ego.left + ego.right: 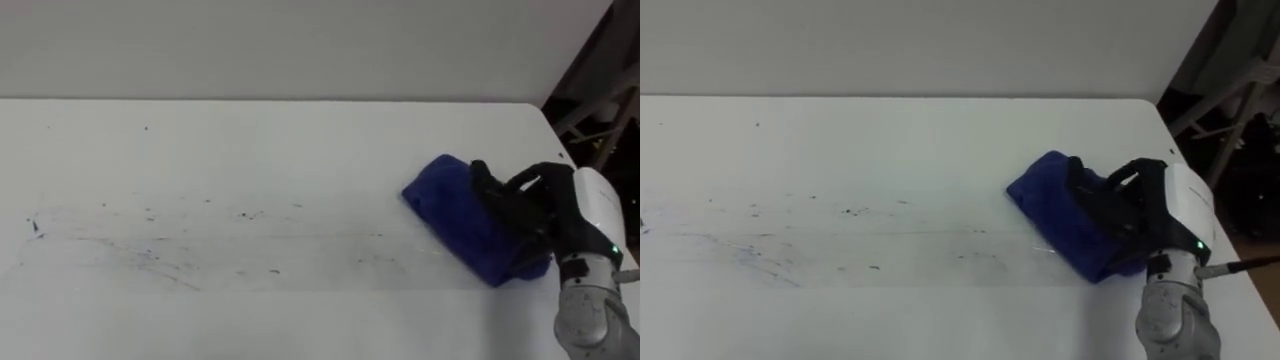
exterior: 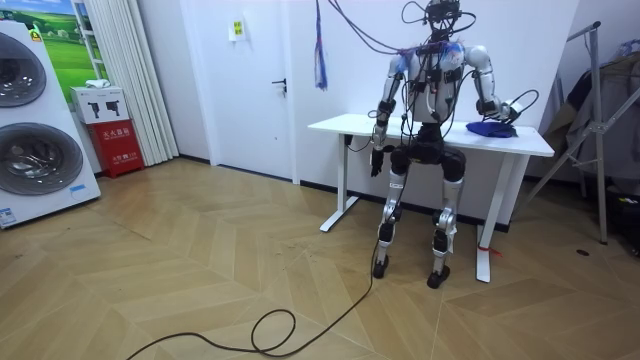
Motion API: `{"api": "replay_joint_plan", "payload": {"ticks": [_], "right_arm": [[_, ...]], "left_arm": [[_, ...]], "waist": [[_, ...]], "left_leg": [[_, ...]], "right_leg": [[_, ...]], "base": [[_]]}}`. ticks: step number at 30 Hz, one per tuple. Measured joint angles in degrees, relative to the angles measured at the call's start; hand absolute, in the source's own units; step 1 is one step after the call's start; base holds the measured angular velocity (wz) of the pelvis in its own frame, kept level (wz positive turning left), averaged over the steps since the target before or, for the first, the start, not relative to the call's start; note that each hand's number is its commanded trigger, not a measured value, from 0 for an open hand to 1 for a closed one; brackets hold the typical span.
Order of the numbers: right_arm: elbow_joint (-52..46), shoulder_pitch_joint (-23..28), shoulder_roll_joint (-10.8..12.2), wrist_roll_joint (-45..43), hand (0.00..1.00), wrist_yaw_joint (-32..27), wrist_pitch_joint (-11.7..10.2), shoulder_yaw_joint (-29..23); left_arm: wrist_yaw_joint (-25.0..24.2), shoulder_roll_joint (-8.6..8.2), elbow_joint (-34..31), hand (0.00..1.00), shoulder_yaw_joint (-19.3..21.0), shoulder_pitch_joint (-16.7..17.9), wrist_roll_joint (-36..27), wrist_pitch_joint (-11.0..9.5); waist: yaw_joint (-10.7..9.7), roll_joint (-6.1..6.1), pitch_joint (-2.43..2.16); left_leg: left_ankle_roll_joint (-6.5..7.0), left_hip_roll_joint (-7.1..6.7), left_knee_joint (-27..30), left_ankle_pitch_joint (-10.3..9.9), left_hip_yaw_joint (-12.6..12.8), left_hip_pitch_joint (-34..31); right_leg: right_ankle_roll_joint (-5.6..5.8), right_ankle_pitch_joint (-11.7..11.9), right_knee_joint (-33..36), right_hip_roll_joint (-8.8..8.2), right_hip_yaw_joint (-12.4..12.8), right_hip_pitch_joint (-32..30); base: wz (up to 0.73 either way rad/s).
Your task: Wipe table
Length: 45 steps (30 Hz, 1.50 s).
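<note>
One cloth (image 1: 450, 200) lay bunched on surface (image 1: 250, 140), long axis far-left to near-right. Right hand (image 1: 560, 205): fingers (image 1: 500, 205) curled over it, gripping. Left hand (image 2: 377, 160) hung at side.

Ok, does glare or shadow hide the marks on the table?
Left eye view: no glare; dark marks show on the evenly lit white table, left of the blue cloth in the right hand. Room view: marks too small to tell.

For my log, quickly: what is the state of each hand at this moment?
Left hand: hangs at the robot's side; cannot be told.
Right hand: closed on the blue cloth on the table.
</note>
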Motion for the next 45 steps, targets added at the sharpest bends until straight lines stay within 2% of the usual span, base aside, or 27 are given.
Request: {"api": "replay_joint_plan", "payload": {"ticks": [2, 3, 5, 6, 7, 9, 11, 13, 16, 20, 23, 26, 28, 32, 34, 37, 40, 43, 45], "right_arm": [[2.2, 0.0, -0.1, 1.1, 0.00, -0.6, 0.2, -3.0], [4.2, -0.1, -0.5, 3.6, 0.00, -1.3, 0.1, -4.9], [8.3, -0.1, -1.5, 6.6, 0.00, -2.2, 0.1, -8.6], [11.2, -0.1, -2.6, 8.6, 0.00, -2.5, 0.1, -11.3], [14.2, 0.0, -3.7, 11.4, 0.00, -3.4, 0.1, -13.5], [18.1, 0.2, -4.4, 15.5, 0.00, -4.7, 0.0, -17.2], [23.5, 0.6, -5.4, 20.1, 0.00, -5.9, -0.1, -20.3], [30.5, 2.3, -5.8, 25.0, 0.00, -6.1, 0.4, -23.7], [38.9, 3.5, -5.8, 29.9, 0.00, -6.0, 0.8, -24.8], [49.8, 4.0, -5.8, 34.2, 0.00, -4.2, 2.4, -25.7], [52.7, 5.9, -5.7, 37.5, 0.00, -3.0, 4.0, -25.7], [56.0, 6.2, -5.0, 39.2, 0.00, -2.5, 5.2, -25.1], [57.0, 7.5, -3.6, 39.5, 0.00, -1.3, 5.9, -23.8], [59.1, 8.3, -1.7, 39.2, 0.00, 1.7, 7.1, -21.8], [58.7, 8.0, -0.2, 35.3, 0.00, 3.8, 8.4, -16.0], [58.3, 6.8, 1.4, 28.5, 0.00, 6.1, 8.6, -10.1], [57.2, 4.1, 2.0, 22.6, 0.00, 7.4, 8.7, -4.2], [54.1, 2.3, 2.3, 16.7, 0.00, 7.8, 8.7, 0.3], [53.0, 0.8, 2.7, 13.1, 0.00, 7.9, 8.6, 3.0]], "left_arm": [[0.0, 0.44, 0.0, 0.00, 1.1, 0.7, 0.0, 0.0], [0.0, 0.46, 0.0, 0.00, 2.4, 1.5, 0.0, 0.1], [-0.1, 0.48, 0.2, 0.00, 4.6, 2.2, 0.0, 0.1], [-0.1, 0.68, 0.3, 0.00, 6.2, 3.3, 0.0, 0.0], [-0.1, 1.35, 0.4, 0.00, 7.4, 4.3, 0.1, 0.0], [0.1, 2.38, 0.4, 0.00, 9.2, 5.6, 0.1, 0.0], [0.4, 2.46, 0.5, 0.00, 10.7, 6.8, 0.2, 0.1], [0.3, 2.38, 0.5, 0.00, 11.7, 8.1, 1.8, 0.2], [0.3, 2.44, 0.5, 0.00, 12.3, 8.6, 3.5, 1.4], [0.1, 2.50, 0.7, 0.00, 12.1, 8.5, 3.5, 1.9], [0.0, 2.50, 0.7, 0.00, 12.1, 8.0, 3.5, 2.6], [0.1, 2.46, 0.7, 0.00, 11.9, 7.5, 3.5, 3.6], [0.1, 2.45, 1.1, 0.00, 10.9, 7.0, 3.5, 4.1], [0.1, 2.16, 2.6, 0.00, 9.4, 7.0, 3.5, 4.2], [0.1, 2.21, 2.6, 0.00, 8.1, 6.5, 3.6, 4.3], [0.3, 1.75, 3.0, 0.00, 5.5, 5.6, 3.5, 4.1], [0.6, 0.97, 4.2, 0.00, 1.5, 4.5, 3.4, 4.1], [1.6, -0.30, 5.4, 0.00, 0.3, 3.4, 4.4, 4.2], [2.2, -0.96, 5.4, 0.00, -0.7, 3.2, 5.7, 4.2]], "waist": [[-0.6, -0.13, 0.09], [-1.5, -0.23, 0.08], [-2.0, -0.47, 0.06], [-2.5, -0.95, 0.26], [-3.1, -1.16, 0.20], [-4.4, -1.69, 0.15], [-5.0, -1.74, 0.11], [-4.9, -2.03, -0.17], [-6.0, -2.25, -0.35], [-6.5, -2.51, -0.21], [-6.2, -1.64, -0.09], [-6.2, -1.27, -0.03], [-6.2, -0.99, -0.09], [-5.9, -0.23, -0.32], [-5.6, 0.03, -0.25], [-4.7, 0.55, -0.20], [-3.7, 1.86, -0.05], [-2.1, 2.96, 0.16], [-1.0, 3.23, 0.30]], "left_leg": [[0.00, 0.00, 0.0, 0.0, 0.0, -0.1], [0.00, 0.01, 0.0, 0.0, 0.0, -0.1], [0.00, 0.02, -0.1, 0.0, 0.0, -0.1], [0.00, 0.03, -0.1, 0.0, 0.0, -0.1], [0.00, 0.06, 0.0, 0.0, 0.1, -0.1], [-0.03, 0.15, -0.1, -0.1, 0.2, -0.2], [0.03, 0.25, -0.1, -0.5, 0.2, -0.1], [0.12, 0.28, -0.1, -0.8, 0.7, 0.1], [0.13, 0.29, -0.1, -0.8, 0.7, 0.0], [0.13, 0.30, -0.1, -0.8, 0.7, 0.2], [0.10, 0.39, -0.3, -1.1, 1.5, 0.9], [0.13, 0.47, -0.2, -1.2, 1.8, 1.0], [0.13, 0.58, -0.2, -1.5, 1.7, 1.0], [0.16, 0.61, -0.1, -1.8, 1.8, 1.9], [0.17, 0.59, -0.1, -1.9, 1.8, 1.9], [0.24, 0.56, -0.1, -2.0, 1.8, 2.1], [0.25, 0.60, -0.3, -2.2, 2.0, 2.9], [0.25, 0.61, -0.3, -2.3, 1.9, 2.7], [0.23, 0.64, -0.3, -2.3, 1.9, 2.6]], "right_leg": [[0.03, -0.1, 0.0, 0.00, 0.0, -0.1], [0.04, -0.1, 0.1, 0.00, -0.1, -0.1], [0.03, -0.1, 0.1, 0.00, -0.1, -0.1], [0.01, -0.1, 0.2, 0.00, -0.1, -0.1], [-0.03, -0.2, 0.2, 0.01, -0.1, -0.1], [-0.04, -0.3, 0.1, 0.07, -0.1, -0.1], [0.00, -0.3, 0.1, 0.19, -0.1, -0.1], [0.04, -0.3, 0.2, 0.27, 0.2, -0.1], [0.06, -0.3, 0.2, 0.27, 0.3, -0.1], [0.07, -0.4, 0.2, 0.30, 0.4, 0.0], [0.09, -0.4, 0.3, 0.58, 1.3, 0.0], [0.11, -0.3, 0.1, 0.64, 1.5, 0.1], [0.12, -0.2, -0.3, 0.74, 1.4, 0.5], [0.24, -0.3, -0.5, 0.84, 1.4, 1.3], [0.27, -0.3, -0.4, 0.83, 1.4, 1.2], [0.32, -0.3, -0.7, 0.83, 1.3, 1.5], [0.37, -0.3, -0.9, 0.93, 1.5, 2.3], [0.39, -0.3, -0.9, 0.93, 1.3, 2.2], [0.40, -0.3, -0.9, 0.96, 1.3, 2.0]], "base": [[0.02], [0.00], [0.00], [0.00], [0.00], [0.00], [0.00], [-0.06], [-0.02], [-0.02], [-0.14], [-0.05], [0.00], [0.00], [-0.02], [0.00], [-0.02], [0.00], [0.00]]}}
